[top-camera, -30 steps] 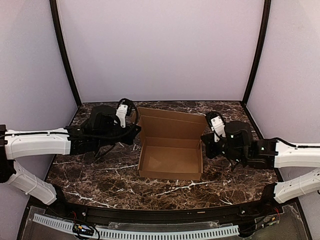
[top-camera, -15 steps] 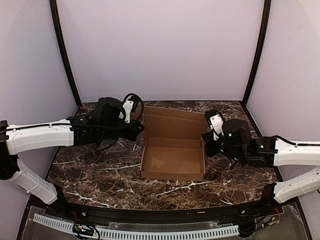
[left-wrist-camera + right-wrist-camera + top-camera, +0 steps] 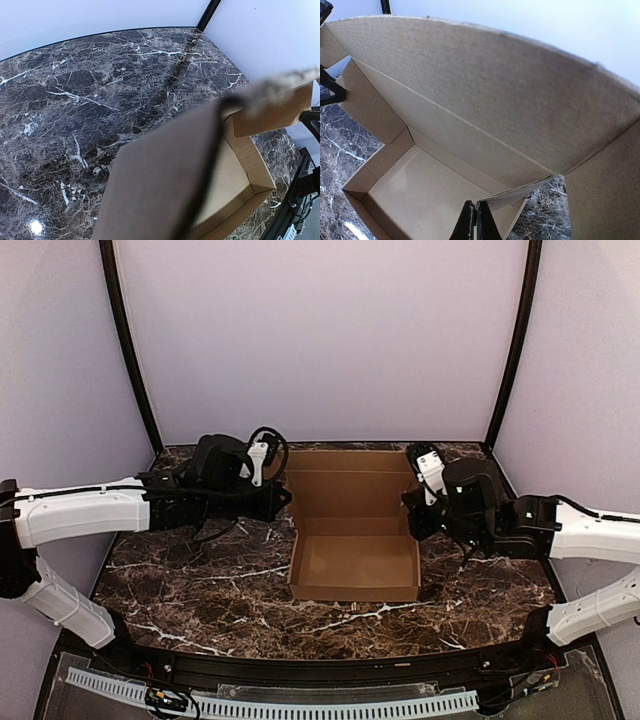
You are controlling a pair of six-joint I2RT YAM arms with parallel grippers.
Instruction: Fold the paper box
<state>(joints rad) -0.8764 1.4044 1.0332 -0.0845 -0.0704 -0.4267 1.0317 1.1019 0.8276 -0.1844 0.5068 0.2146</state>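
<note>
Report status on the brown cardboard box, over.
Left gripper shut at left side. Right gripper shut at right side. Brown cardboard box: tray formed, lid up. Nothing blocking.

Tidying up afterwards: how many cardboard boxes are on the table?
1. The paper box sits open in the middle of the table, lid flap raised at the back. None seems hidden.

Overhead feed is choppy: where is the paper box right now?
In the top view the paper box sits mid-table on the marble table, lid raised at the back, between the left arm and the right arm.
</note>
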